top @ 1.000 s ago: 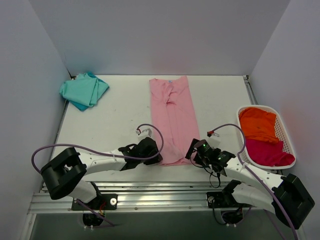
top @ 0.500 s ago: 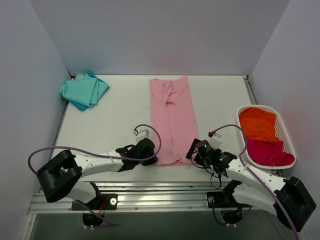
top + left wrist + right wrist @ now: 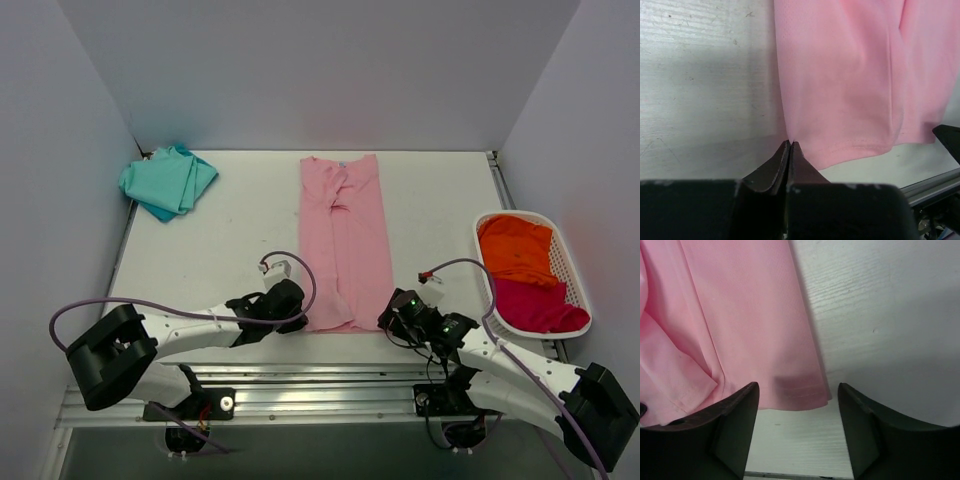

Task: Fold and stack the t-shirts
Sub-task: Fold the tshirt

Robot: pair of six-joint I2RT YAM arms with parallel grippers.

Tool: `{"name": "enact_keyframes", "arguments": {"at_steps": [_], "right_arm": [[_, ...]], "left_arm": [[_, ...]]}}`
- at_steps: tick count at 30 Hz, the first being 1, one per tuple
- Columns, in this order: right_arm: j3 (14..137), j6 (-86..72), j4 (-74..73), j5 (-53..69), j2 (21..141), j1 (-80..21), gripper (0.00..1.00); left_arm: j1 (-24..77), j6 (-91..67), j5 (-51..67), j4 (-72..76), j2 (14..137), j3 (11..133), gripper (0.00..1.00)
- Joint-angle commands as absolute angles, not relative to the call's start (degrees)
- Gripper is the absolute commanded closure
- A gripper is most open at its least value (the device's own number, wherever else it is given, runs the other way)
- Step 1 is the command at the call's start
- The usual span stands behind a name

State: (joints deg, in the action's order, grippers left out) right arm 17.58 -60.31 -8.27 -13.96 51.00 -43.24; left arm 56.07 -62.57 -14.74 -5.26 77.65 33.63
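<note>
Arms: left arm [image 3: 190, 325] and right arm [image 3: 500, 355] have moved only slightly at the near hem over the last second; the pink t-shirt [image 3: 345, 240] has barely shifted.
Tabletop [image 3: 230, 240]: carries all items.
Pink t-shirt: long lengthwise-folded strip at centre, with its near hem between the pincers; judged to await the crosswise fold.
Basket [image 3: 575, 275]: right edge; holds the orange t-shirt [image 3: 515, 248] and magenta t-shirt [image 3: 535, 305], both unfolded.
Teal t-shirt [image 3: 170, 182]: folded, far left corner.
Left pincer [image 3: 789, 150]: closed tight, tips at the near left hem corner; cannot tell whether cloth is caught.
Right pincer [image 3: 797, 386]: spread wide over the near right hem corner, holding nothing.
Obstacle: a rumpled pleat near the collar may spoil a flat fold.

top view looks down; close wrist views share pink t-shirt [image 3: 840, 75] (near hem).
</note>
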Motion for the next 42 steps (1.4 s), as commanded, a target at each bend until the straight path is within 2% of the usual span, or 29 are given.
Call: {"name": "enact_keyframes", "arguments": {"at_steps": [1, 2, 4, 6, 8, 10, 11, 13, 16, 23, 30, 36, 42], "right_arm": [[16.96, -62.84, -9.67, -14.5, 50.54, -45.17, 0.46], [16.96, -63.1, -9.93, -14.76, 50.54, -45.52, 0.51], [16.79, -63.89, -10.46, -15.03, 50.1, -46.4, 0.56], [16.61, -64.42, -10.55, -15.29, 49.66, -46.84, 0.69], [16.61, -64.51, -10.81, -15.38, 49.57, -47.11, 0.75], [16.7, -64.69, -10.99, -15.56, 50.01, -47.37, 0.76], [16.79, -64.6, -10.99, -15.56, 50.36, -47.46, 0.84], [16.87, -64.69, -10.99, -15.56, 50.71, -47.37, 0.87], [16.96, -64.77, -10.9, -15.64, 51.5, -47.55, 1.0], [17.66, -65.04, -13.35, -16.69, 49.67, -48.08, 1.0], [20.83, -64.08, -19.43, -18.98, 44.65, -48.25, 1.0], [26.01, -61.62, -17.58, -21.18, 50.44, -48.16, 1.0], [33.56, -57.66, -15.3, -24.16, 55.89, -47.99, 1.0]], "left_arm": [[55.9, -62.49, -14.24, -3.43, 79.19, 34.19, 0.98], [55.9, -62.49, -14.24, -3.25, 79.45, 34.28, 0.98], [55.9, -62.58, -13.98, -2.99, 79.63, 34.19, 0.98], [55.9, -62.67, -14.06, -2.9, 79.45, 34.01, 0.98], [55.9, -62.67, -14.15, -3.08, 79.02, 33.66, 0.98], [55.9, -62.75, -14.24, -3.34, 78.4, 33.49, 0.98], [55.9, -62.75, -14.33, -3.43, 78.14, 33.31, 0.98], [55.9, -62.75, -14.5, -3.78, 77.52, 33.14, 0.98], [55.9, -62.75, -14.68, -4.13, 76.91, 32.96, 0.98], [55.9, -62.84, -15.55, -6.5, 75.24, 33.13, 0.98], [55.72, -62.58, -17.4, -15.02, 66.29, 33.66, 0.98], [53.88, -60.56, -17.05, -16.35, 64.33, 36.38, 0.97], [47.48, -58.01, -9.86, -11.35, 67.14, 38.14, 0.97]]}}
